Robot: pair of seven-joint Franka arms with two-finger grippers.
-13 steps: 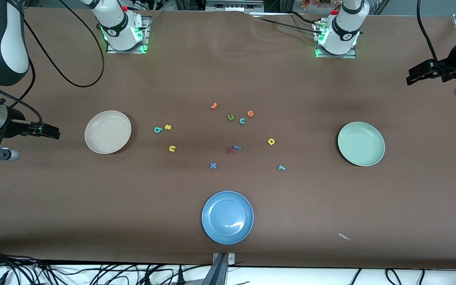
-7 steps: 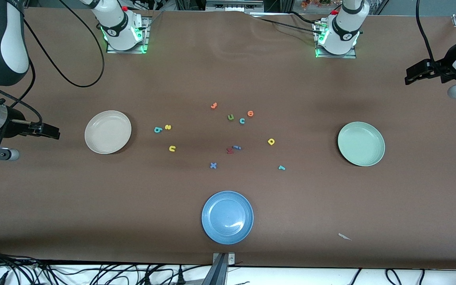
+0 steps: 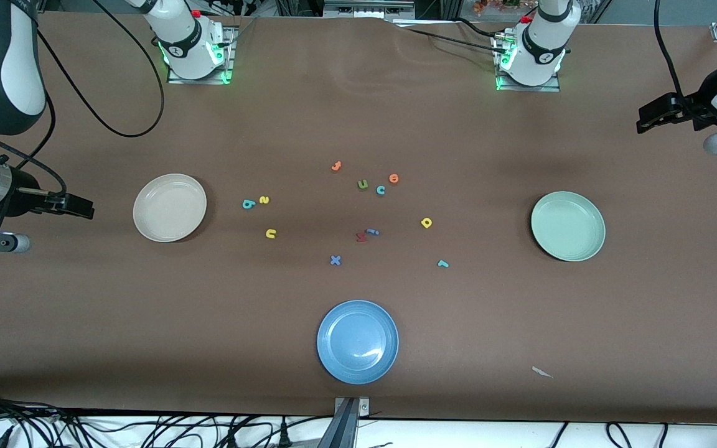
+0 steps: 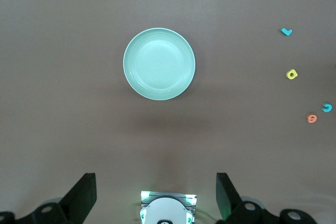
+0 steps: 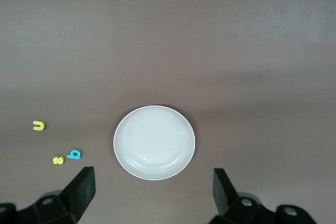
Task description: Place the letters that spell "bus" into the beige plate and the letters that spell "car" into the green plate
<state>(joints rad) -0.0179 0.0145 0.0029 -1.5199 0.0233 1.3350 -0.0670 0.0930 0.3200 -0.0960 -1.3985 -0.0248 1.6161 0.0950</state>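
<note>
The beige plate point(image 3: 170, 207) point(image 5: 154, 142) lies empty toward the right arm's end, the green plate point(image 3: 567, 226) point(image 4: 159, 64) empty toward the left arm's end. Between them lie the teal b point(image 3: 248, 203) point(image 5: 74, 154), yellow s point(image 3: 264, 200) point(image 5: 58, 160) and yellow u point(image 3: 271, 233) point(image 5: 39, 125), then the teal c point(image 3: 381, 190) point(image 4: 327, 108), yellow a point(image 3: 426, 222) point(image 4: 292, 74) and teal r point(image 3: 442, 264) point(image 4: 286, 31). My right gripper point(image 3: 81, 207) point(image 5: 152, 195) hangs open over the table's end beside the beige plate. My left gripper point(image 3: 651, 118) point(image 4: 155, 198) hangs open over the table near the green plate. Both hold nothing.
A blue plate point(image 3: 358, 341) lies nearest the front camera. Other letters sit mid-table: a green u point(image 3: 362, 184), two orange ones point(image 3: 394, 178) point(image 3: 336, 165), a blue x point(image 3: 335, 260) and a red one point(image 3: 361, 236). A paper scrap point(image 3: 541, 372) lies near the front edge.
The left arm's wrist has shifted slightly. The right arm, the plates and the letters have not moved.
</note>
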